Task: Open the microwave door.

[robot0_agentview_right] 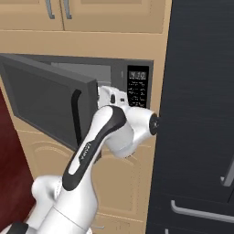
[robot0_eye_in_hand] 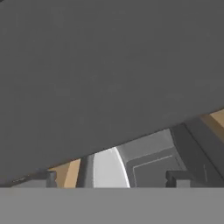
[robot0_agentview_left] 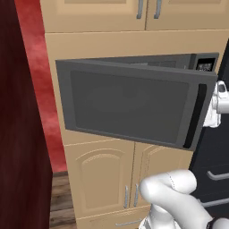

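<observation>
Dark grey microwave door (robot0_agentview_left: 129, 100) stands swung partly out from the microwave (robot0_agentview_right: 132, 73), hinged at its left edge, with the black bar handle (robot0_agentview_left: 195, 115) at the free right edge. Gripper (robot0_eye_in_hand: 109, 178) sits behind that free edge, on the inner side, presumably so it can push the panel outward instead of pulling the handle. Fingertips (robot0_eye_in_hand: 179, 178) appear spread with nothing between them. White plate (robot0_eye_in_hand: 107, 168) is visible inside. Judgement: door partly open; more swing is still possible.
</observation>
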Available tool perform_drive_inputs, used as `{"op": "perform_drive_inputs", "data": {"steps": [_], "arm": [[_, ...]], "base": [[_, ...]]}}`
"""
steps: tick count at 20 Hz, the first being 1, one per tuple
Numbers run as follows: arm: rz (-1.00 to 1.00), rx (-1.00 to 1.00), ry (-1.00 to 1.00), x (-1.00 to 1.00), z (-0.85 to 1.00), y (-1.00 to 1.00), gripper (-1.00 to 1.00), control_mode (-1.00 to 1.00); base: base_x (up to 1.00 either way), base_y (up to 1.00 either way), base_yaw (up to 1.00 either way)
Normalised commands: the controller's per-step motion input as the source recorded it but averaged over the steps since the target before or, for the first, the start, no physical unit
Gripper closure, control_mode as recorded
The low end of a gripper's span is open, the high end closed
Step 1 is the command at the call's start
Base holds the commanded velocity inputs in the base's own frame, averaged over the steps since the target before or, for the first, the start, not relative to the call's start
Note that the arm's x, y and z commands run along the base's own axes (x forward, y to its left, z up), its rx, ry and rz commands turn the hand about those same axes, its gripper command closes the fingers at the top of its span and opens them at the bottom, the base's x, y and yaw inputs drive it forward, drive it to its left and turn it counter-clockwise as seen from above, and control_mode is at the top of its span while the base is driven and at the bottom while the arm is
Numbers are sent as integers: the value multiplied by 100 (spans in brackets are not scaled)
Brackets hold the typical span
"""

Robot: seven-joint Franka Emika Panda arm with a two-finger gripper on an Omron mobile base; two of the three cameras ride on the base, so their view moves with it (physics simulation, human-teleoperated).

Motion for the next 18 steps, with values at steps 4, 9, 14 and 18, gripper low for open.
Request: {"op": "perform_drive_inputs", "data": {"steps": [4, 9, 14, 18], "arm": [[20, -5, -2, -39, 0, 48, -100, -100], [37, 0, -3, -95, 0, 40, -100, -100], [45, 3, -2, -93, -4, 51, -100, -100], [42, 5, -5, -72, -11, 91, -100, -100]], "base": [[0, 0, 0], [0, 0, 0], [0, 0, 0], [0, 0, 0]]}}
